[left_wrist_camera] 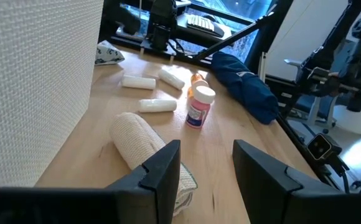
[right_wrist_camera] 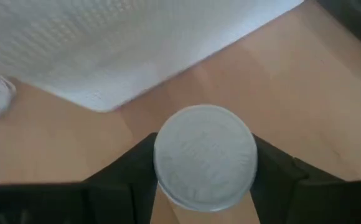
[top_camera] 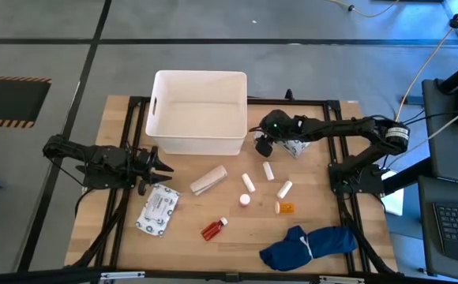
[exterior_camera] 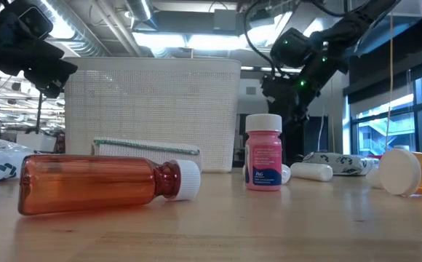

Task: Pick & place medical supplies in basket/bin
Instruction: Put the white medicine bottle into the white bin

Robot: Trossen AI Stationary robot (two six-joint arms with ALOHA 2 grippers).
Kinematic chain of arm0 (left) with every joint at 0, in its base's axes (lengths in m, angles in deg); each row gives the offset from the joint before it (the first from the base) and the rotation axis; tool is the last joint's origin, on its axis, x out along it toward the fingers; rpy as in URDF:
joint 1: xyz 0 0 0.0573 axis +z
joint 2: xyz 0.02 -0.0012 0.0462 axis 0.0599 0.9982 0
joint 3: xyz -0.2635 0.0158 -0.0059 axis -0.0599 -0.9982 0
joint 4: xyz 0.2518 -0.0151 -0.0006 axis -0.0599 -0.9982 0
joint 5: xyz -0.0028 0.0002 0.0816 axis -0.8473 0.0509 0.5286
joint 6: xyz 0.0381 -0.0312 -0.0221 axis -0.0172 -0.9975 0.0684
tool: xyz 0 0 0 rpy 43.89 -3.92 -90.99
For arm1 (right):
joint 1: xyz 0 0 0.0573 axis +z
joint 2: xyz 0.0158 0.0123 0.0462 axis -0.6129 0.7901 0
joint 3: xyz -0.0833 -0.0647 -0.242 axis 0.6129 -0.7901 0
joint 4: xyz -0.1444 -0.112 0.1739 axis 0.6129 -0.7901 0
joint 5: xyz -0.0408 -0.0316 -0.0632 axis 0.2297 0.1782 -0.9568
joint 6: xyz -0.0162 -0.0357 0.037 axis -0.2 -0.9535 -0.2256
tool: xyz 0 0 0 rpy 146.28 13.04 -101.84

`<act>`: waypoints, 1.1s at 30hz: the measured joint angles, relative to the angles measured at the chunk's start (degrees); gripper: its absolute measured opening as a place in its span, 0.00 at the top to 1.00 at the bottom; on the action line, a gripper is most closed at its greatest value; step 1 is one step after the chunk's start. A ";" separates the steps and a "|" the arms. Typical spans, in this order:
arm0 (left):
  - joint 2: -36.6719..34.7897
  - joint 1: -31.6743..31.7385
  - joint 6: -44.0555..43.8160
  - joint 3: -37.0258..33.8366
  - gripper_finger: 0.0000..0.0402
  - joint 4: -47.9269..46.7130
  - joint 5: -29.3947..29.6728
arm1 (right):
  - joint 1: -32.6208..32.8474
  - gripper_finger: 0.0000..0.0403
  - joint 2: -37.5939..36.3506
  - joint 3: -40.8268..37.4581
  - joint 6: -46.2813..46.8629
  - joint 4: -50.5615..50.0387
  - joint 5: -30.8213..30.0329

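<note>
Right tool [right_wrist_camera: 205, 180] clenched on a white cylinder [right_wrist_camera: 205, 157], end-on, tub [top_camera: 199, 110] just beside it; left tool [left_wrist_camera: 205, 168] released, idle.

Bandage roll [left_wrist_camera: 144, 147] partly behind left tool's finger [left_wrist_camera: 162, 171], blue cloth [top_camera: 308, 244] contents hidden

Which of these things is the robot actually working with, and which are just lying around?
Job: white tub, bandage roll, white cylinder in the right end effector, three loose cylinders, white-capped vial, orange bottle, red bottle, two printed packets.
Lying about: blue cloth bundle.
</note>
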 joint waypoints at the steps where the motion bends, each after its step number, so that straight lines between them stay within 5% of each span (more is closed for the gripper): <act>1: 0.00 0.00 0.00 0.02 0.64 -0.02 -0.02 | 0.00 0.53 -0.79 0.96 0.19 -2.94 0.18; 8: -0.02 0.00 0.04 0.00 0.64 0.02 0.10 | -0.04 0.53 -6.59 12.78 0.15 -24.74 -2.85; 18: 0.00 0.00 0.00 0.00 0.64 0.01 1.06 | 0.00 0.53 -7.92 35.85 -2.71 -27.81 -11.20; 25: -0.01 0.00 0.00 0.01 0.64 0.00 1.31 | -0.17 0.53 0.25 51.11 -6.33 -24.38 -13.27; 33: -0.02 0.00 0.02 0.00 0.64 0.02 1.44 | -0.05 0.52 20.18 71.16 -12.31 -25.00 -5.09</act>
